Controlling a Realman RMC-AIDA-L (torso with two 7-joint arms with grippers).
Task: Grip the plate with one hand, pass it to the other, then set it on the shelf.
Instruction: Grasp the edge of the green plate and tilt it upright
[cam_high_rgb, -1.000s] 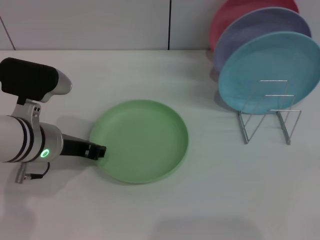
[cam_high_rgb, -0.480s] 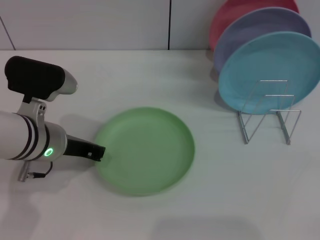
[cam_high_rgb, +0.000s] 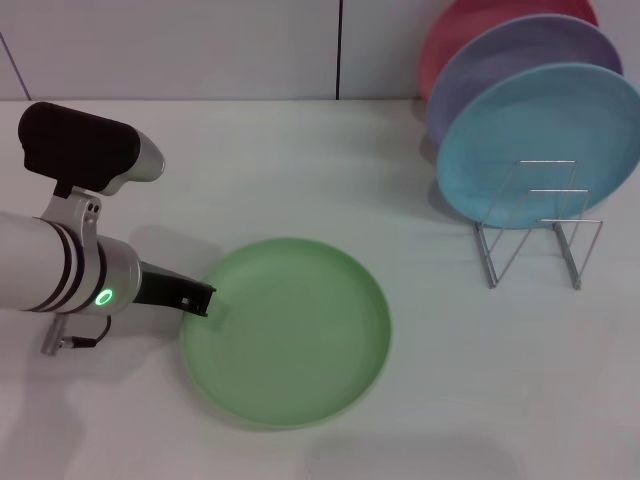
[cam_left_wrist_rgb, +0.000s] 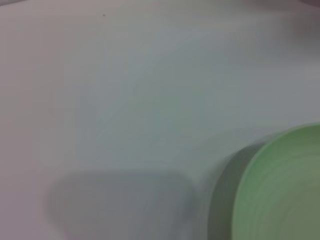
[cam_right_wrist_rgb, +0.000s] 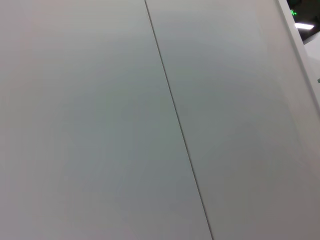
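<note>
Head view: left end effector (cam_high_rgb: 203, 300) grips plate (cam_high_rgb: 290, 335) at its left rim.

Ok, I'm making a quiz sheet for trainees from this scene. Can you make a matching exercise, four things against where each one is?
Things:
1. green plate
2. light-blue plate
3. left hand
4. pink plate

Places:
A. rearmost of the plates standing in the wire rack
B. at the green plate's left rim
C. frontmost of the standing plates
D. out on the white table, near the front

Pairs: 1-D, 2-C, 3-B, 4-A
</note>
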